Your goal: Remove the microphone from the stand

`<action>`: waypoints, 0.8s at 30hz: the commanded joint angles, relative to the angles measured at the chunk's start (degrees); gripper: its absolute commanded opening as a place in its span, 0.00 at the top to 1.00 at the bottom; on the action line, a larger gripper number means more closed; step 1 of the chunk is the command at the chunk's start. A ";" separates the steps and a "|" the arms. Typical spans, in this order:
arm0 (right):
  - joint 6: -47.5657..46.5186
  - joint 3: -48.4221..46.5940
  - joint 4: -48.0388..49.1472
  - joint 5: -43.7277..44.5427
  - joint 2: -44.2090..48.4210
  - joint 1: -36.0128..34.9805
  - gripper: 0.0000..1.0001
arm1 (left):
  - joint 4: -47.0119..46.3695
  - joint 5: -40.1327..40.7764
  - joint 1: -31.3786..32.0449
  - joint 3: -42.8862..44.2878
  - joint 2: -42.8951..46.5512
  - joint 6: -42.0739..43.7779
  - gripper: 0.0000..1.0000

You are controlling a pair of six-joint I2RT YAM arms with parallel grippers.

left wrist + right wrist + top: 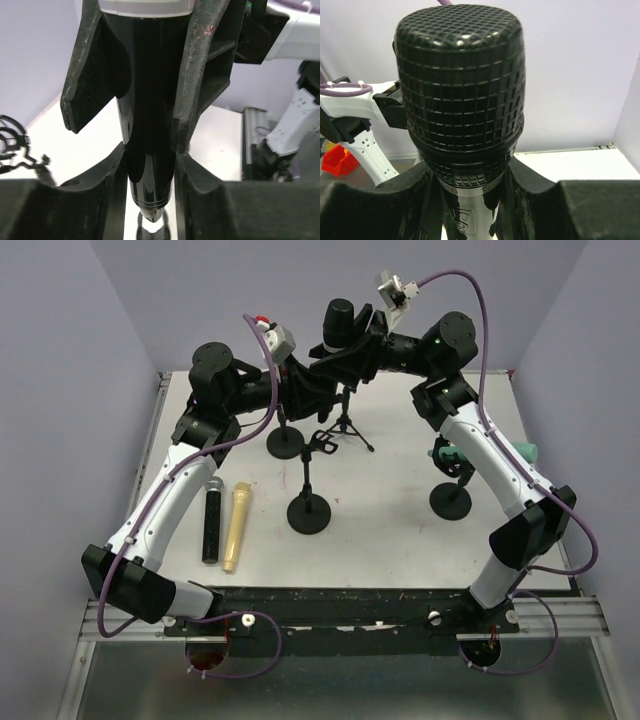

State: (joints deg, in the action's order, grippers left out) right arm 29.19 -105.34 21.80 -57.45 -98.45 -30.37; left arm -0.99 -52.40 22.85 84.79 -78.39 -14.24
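A black microphone (338, 320) with a mesh head stands upright high over the back of the table. My right gripper (356, 343) is shut on its neck just under the head (460, 80). My left gripper (318, 372) is shut on the glossy handle (150, 150) lower down, with both fingers pressed against it. In the left wrist view the handle's tail hangs just above the stand's clip (150, 233). Directly underneath, the tripod stand (347, 427) rests on the table.
A black microphone (213, 520) and a gold microphone (236, 526) lie side by side at the left. A round-base stand (309, 510) with an empty clip is in the middle, with another (285, 442) behind it. At the right, a stand (450, 500) carries a teal microphone (525, 452).
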 commanded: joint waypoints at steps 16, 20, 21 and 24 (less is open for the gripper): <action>-10.38 -0.48 -14.07 14.82 6.08 0.93 0.35 | -1.73 -2.79 -1.23 -1.21 0.78 0.26 1.00; -10.29 -1.01 -14.16 15.97 5.99 1.28 0.52 | -1.03 -2.97 -1.32 -1.91 1.22 0.53 1.00; -10.73 -0.75 -14.07 15.27 5.91 1.37 0.59 | -0.85 -2.88 -1.23 -1.91 1.31 0.53 1.00; -10.39 0.83 -13.54 13.51 5.82 1.28 0.84 | -0.15 -1.92 -1.14 -1.30 1.05 0.53 0.80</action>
State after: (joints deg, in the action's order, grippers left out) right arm 19.40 -104.88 8.12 -45.34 -93.25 -29.67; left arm -2.46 -53.30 21.71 83.55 -78.89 -14.57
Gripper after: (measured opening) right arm 0.491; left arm 0.427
